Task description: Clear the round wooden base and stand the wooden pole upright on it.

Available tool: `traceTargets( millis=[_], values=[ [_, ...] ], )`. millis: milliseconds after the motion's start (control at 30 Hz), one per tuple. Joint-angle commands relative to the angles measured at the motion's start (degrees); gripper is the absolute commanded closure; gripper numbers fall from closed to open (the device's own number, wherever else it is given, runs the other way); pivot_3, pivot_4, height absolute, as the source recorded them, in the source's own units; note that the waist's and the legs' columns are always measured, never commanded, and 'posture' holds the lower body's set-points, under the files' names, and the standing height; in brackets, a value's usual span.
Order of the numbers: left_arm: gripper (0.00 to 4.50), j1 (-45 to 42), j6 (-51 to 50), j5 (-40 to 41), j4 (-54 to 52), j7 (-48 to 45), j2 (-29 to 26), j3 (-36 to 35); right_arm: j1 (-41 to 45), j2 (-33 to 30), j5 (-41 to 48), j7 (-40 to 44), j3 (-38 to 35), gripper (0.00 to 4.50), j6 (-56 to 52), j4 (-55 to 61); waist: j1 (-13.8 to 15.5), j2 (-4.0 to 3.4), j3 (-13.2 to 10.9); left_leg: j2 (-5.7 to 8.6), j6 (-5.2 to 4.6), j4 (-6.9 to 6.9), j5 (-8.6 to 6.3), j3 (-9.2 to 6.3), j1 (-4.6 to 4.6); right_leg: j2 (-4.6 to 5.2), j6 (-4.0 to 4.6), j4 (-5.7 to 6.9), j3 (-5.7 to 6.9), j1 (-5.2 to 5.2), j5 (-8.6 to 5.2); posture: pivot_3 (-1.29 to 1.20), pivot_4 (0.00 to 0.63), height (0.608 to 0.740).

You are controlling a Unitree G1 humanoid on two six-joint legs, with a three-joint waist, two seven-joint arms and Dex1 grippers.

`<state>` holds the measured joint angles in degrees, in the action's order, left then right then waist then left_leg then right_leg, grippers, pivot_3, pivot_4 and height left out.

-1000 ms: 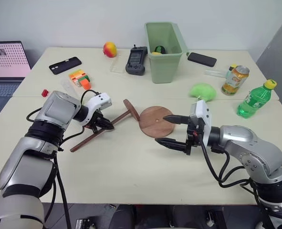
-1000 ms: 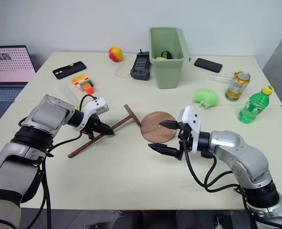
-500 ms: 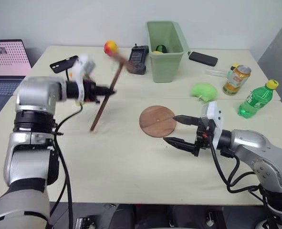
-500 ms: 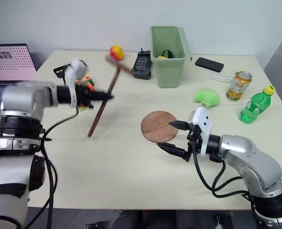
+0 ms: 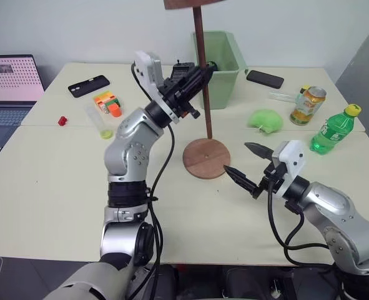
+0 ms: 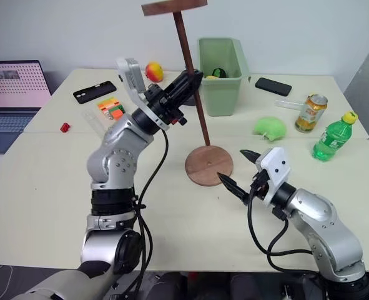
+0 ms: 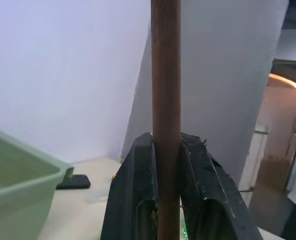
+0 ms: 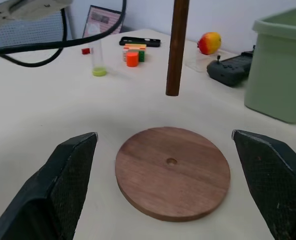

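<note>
- The wooden pole is hanging near vertical at upper centre of the head view, disc end up at the frame's top edge, bare end pointing down just above the round wooden base.
- The right wrist view is showing that lower tip hovering clear of the base, behind its small centre hole, not yet seated.
- The left gripper is clamping the pole mid-shaft, fingers closed tight on either side of it.
- The right gripper is sitting wide open and empty at lower right of the base, near it but apart.
- Base top is looking bare, lying flat on the worktop.
- Versus a second ago: the pole was lying flat at left centre; now it is lifted and swung upright over the base. The right gripper has turned and is shifting slowly.
</note>
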<state>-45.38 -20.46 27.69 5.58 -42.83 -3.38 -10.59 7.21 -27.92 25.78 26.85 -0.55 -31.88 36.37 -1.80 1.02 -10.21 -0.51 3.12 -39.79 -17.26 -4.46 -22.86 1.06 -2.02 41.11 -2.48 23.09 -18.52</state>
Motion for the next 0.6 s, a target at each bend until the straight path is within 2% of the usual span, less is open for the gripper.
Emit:
traceTargets(
  millis=[33,267,600],
  values=[
    [4.24,2.16,7.76,-2.41,2.55,-2.66,-0.42,2.89,-0.73,0.73,-0.83,-2.05,-1.34,0.00,1.38,3.28,0.01,0.01,-0.01,0.00,0.00,0.00,0.00,-0.01,-0.01,-0.01,0.00,0.00,0.01,0.00,0.00,0.00,0.150,0.740],
    [4.24,3.99,15.01,-5.01,8.19,-4.00,-0.20,6.22,-2.94,-0.02,-0.46,-1.93,-0.55,0.00,0.00,4.90,0.22,0.01,-0.01,0.07,-0.01,-0.01,0.00,-0.03,-0.06,-0.06,0.00,-0.07,0.03,0.00,0.00,0.00,0.150,0.740],
    [4.24,0.49,27.36,-8.67,23.01,-4.65,0.73,7.46,-1.61,0.37,0.27,-2.02,-0.36,0.00,-1.48,2.90,0.17,0.02,-0.01,0.15,-0.06,-0.01,-0.03,-0.04,-0.05,-0.09,0.00,-0.07,0.07,-0.03,0.00,0.00,0.150,0.740]
  ],
)
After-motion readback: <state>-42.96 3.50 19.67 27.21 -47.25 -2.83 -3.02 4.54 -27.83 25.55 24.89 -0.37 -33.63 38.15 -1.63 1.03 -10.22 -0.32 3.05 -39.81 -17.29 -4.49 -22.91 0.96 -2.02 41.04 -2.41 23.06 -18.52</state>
